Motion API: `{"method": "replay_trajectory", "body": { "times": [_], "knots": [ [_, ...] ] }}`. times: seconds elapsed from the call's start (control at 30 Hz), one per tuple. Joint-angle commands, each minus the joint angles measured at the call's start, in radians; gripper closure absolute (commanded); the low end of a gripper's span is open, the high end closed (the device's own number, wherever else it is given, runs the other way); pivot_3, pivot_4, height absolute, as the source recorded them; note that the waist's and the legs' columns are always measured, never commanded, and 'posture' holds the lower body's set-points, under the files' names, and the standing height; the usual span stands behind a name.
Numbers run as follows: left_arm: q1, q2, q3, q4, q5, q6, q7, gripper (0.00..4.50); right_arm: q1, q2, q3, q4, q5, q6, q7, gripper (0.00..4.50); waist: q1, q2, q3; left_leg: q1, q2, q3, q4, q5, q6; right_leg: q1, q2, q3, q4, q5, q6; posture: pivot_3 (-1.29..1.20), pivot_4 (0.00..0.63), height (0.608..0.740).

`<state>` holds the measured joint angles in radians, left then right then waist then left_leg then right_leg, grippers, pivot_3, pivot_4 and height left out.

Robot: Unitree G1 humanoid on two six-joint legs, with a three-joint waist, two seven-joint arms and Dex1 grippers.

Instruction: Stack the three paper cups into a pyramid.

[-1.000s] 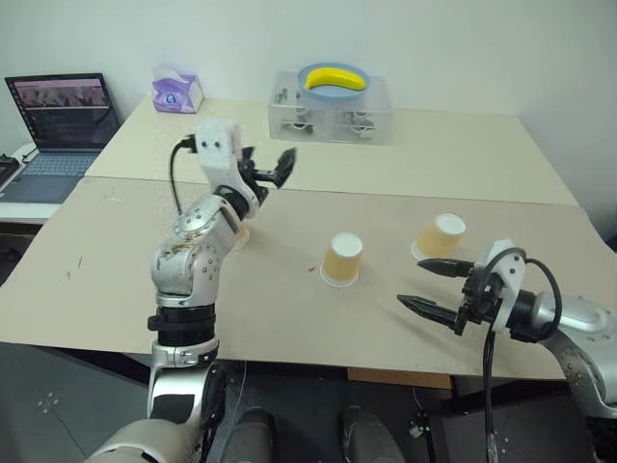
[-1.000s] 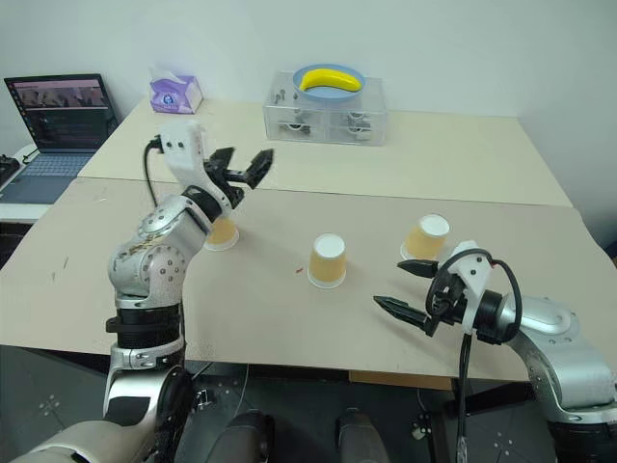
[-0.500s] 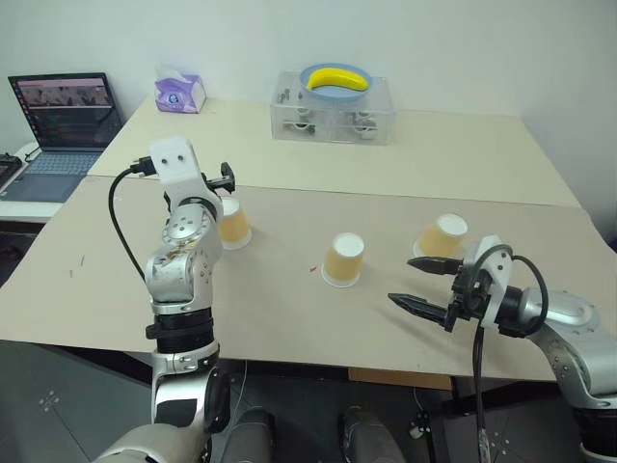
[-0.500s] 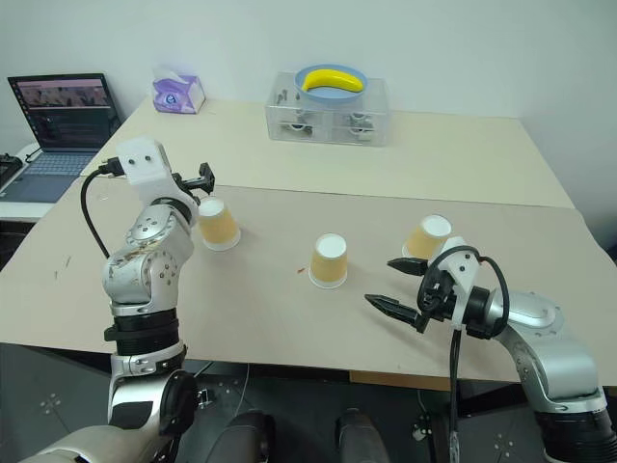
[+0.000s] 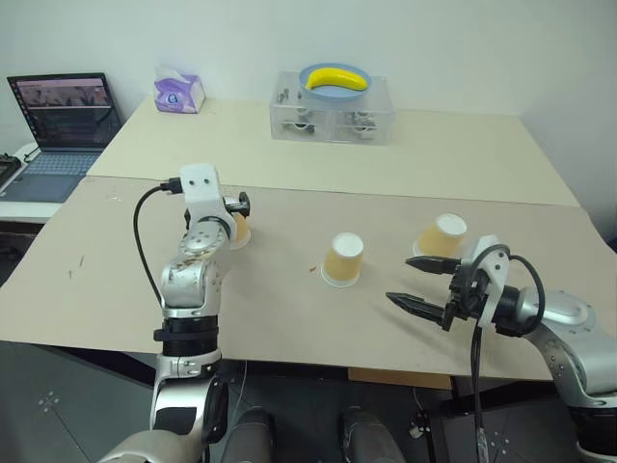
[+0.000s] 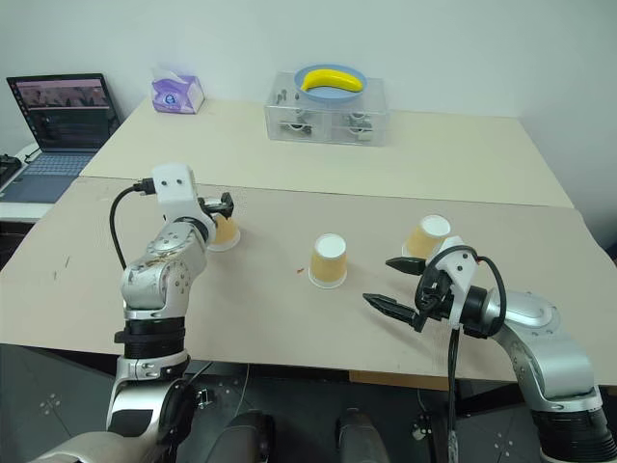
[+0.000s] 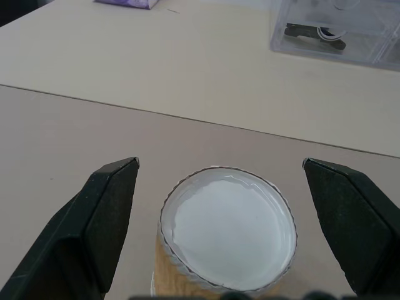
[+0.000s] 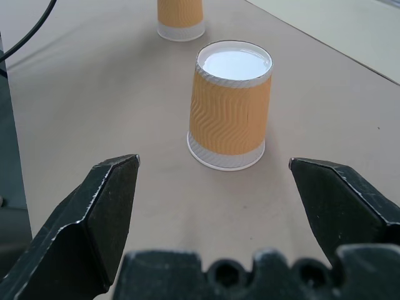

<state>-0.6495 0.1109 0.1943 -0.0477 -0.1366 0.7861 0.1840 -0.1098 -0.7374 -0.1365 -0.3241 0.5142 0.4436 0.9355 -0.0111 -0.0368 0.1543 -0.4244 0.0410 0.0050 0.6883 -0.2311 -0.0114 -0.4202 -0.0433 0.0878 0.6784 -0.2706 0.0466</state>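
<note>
L gripper (image 7: 219, 187) wide open, straddling left cup (image 7: 226, 234), upturned on table (image 5: 289, 318), not yet touching; cup axis vertical, between its fingers. R gripper (image 8: 231, 181) open, facing mid cup. Mid cup (image 5: 342, 258) apart, between the arms.

Both head views look forward and down from above the near edge of the table (image 5: 289, 309), sharing its whole top. Each wrist view sits low over the table, close behind one upturned cup (image 7: 225, 234).
</note>
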Motion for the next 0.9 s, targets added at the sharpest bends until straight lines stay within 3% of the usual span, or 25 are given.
{"method": "replay_trajectory", "body": {
  "times": [0.03,0.47,0.57,0.67,0.9],
  "knots": [
    [-0.005,-0.001,-0.005,-0.01,0.013,-0.008,0.002,0.02,-0.004,-0.012,-0.036,-0.025,0.008,-0.023,0.003,0.0,0.0,0.0,0.0,0.0,0.0,0.0,0.0,0.0,0.0,0.0,0.0,0.0,0.0,0.0,0.0,0.0,0.15,0.694],
    [0.014,-0.014,-0.009,0.025,0.024,-0.007,-0.004,0.02,-0.002,-0.02,-0.047,-0.029,0.009,-0.016,-0.002,0.0,0.0,0.0,0.0,0.0,0.0,0.0,0.0,0.0,0.0,0.0,0.0,0.0,0.0,0.0,0.0,0.0,0.15,0.694],
    [0.014,-0.018,-0.005,0.035,0.018,-0.013,-0.011,0.75,-0.001,-0.021,-0.048,-0.029,0.004,-0.019,-0.004,0.0,0.0,0.0,0.0,0.0,0.0,0.0,0.0,0.0,0.0,0.0,0.0,0.0,0.0,0.0,0.0,0.0,0.15,0.694],
    [0.014,-0.016,-0.009,0.04,0.02,-0.011,-0.018,1.93,0.0,-0.023,-0.051,-0.029,0.006,-0.018,-0.003,0.0,0.0,0.0,0.0,0.0,0.0,0.0,0.0,0.0,0.0,0.0,0.0,0.0,0.0,0.0,0.0,0.0,0.15,0.694],
    [-0.021,0.022,-0.045,0.026,0.058,-0.089,-0.037,1.98,0.0,-0.022,-0.04,-0.021,-0.001,-0.024,0.001,0.0,0.0,0.0,0.0,0.0,0.0,0.0,0.0,0.0,0.0,0.0,0.0,0.0,0.0,0.0,0.0,0.0,0.15,0.694]
  ]
}}
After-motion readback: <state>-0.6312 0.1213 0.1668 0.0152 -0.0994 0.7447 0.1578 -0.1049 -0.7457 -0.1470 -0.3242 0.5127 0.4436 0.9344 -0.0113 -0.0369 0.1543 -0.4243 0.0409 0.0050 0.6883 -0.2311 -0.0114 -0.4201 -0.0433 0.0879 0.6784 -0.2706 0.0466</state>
